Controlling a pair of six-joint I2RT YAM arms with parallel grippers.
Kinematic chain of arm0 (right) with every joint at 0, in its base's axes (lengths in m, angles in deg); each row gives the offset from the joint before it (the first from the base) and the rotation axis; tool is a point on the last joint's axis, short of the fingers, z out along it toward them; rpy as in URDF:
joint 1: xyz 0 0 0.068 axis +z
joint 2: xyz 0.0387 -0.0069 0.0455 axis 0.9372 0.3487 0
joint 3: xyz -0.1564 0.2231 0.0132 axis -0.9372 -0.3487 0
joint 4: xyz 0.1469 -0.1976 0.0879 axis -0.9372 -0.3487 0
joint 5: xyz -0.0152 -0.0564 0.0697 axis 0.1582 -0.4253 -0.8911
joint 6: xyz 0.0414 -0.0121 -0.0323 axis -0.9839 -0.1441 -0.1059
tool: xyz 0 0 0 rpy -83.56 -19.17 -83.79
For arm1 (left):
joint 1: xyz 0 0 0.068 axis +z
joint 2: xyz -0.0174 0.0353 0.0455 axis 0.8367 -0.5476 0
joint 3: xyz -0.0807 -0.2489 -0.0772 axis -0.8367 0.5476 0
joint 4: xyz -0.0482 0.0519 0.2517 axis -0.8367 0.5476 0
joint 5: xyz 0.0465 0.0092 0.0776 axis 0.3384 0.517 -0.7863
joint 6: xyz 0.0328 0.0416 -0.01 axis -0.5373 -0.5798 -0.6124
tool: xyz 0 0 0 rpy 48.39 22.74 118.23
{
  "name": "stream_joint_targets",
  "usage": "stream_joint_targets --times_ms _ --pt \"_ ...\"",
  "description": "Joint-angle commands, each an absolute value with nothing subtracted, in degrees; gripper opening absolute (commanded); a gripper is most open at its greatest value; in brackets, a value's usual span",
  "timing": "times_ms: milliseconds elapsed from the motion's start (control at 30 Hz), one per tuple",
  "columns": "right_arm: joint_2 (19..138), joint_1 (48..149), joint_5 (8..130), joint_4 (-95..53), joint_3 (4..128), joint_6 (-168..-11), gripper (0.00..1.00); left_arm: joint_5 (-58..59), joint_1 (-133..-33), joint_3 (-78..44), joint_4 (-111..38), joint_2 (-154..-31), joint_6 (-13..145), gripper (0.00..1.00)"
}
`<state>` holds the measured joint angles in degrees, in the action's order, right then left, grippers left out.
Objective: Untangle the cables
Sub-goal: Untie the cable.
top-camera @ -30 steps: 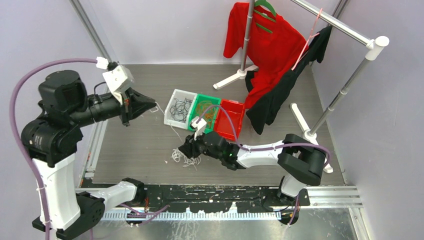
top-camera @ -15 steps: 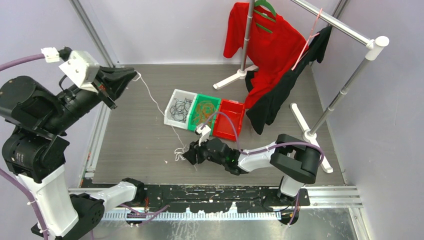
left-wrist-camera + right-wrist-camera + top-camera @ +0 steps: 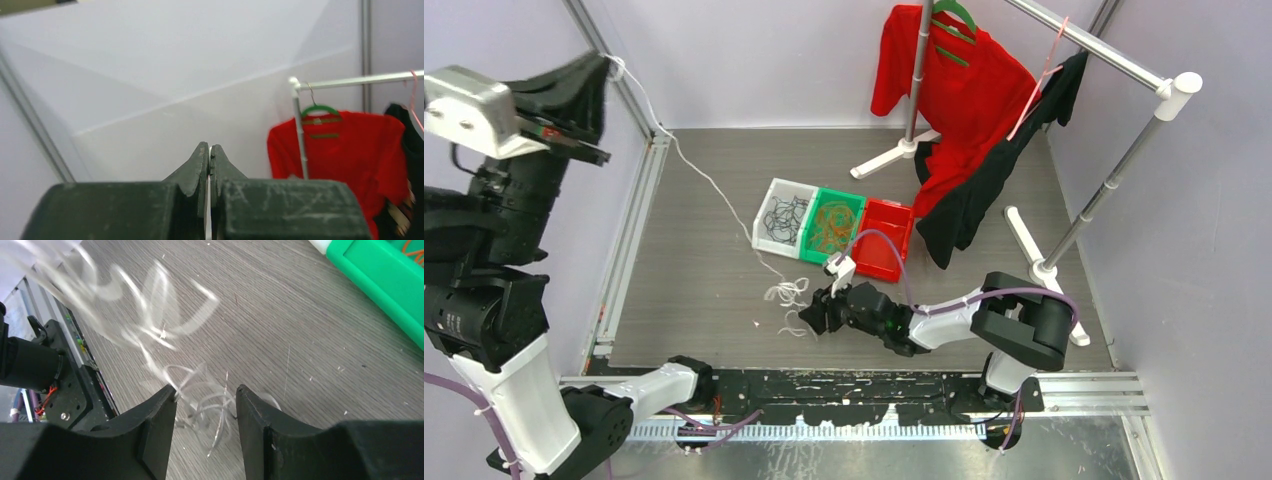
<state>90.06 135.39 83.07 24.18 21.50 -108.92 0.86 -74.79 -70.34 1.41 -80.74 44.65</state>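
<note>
A single white cable [image 3: 714, 195] stretches from my raised left gripper [image 3: 604, 62] at the top left down to a small white tangle of cables [image 3: 789, 297] on the table. In the left wrist view the left gripper [image 3: 210, 150] is shut on that thin white strand. My right gripper [image 3: 809, 316] lies low on the table just right of the tangle. It stands open [image 3: 206, 392], with blurred white loops [image 3: 165, 335] in front of and between its fingers, none pinched. Black cables fill the white bin [image 3: 769, 190] and orange ones the green bin [image 3: 861, 201].
A red bin [image 3: 894, 262] stands right of the green one. A clothes rack with a red shirt [image 3: 964, 80] and a black garment [image 3: 969, 195] takes the back right, its white feet [image 3: 884, 158] on the table. A metal rail [image 3: 629, 240] runs along the left edge.
My left arm has swung up and to the left, drawing the white cable out long and taut. The right gripper has opened wider and let go of the tangle, which shifted slightly.
</note>
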Motion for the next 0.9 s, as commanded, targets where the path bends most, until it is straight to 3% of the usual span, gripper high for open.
stream_joint_targets --times_ms 0,267,400,600,867 --pt "87.7 135.7 84.8 26.4 20.6 -108.3 0.53 -8.0 -74.7 -71.2 -17.9 -80.2 42.8 0.0" --pt "86.1 135.6 85.5 25.5 19.7 -108.2 0.52 -5.9 -74.6 -75.1 -20.0 -81.9 44.9 0.0" --pt "81.7 135.8 84.6 22.3 21.6 -106.0 0.57 -4.0 -74.7 -71.0 -19.0 -79.8 45.0 0.0" --pt "78.6 139.6 81.1 14.9 31.0 -98.7 0.63 -3.3 -74.7 -65.5 -18.3 -77.9 43.9 0.0" --pt "84.6 142.8 77.6 15.1 43.3 -95.0 0.72 -0.7 -74.6 -65.6 -15.9 -78.2 44.2 0.0"
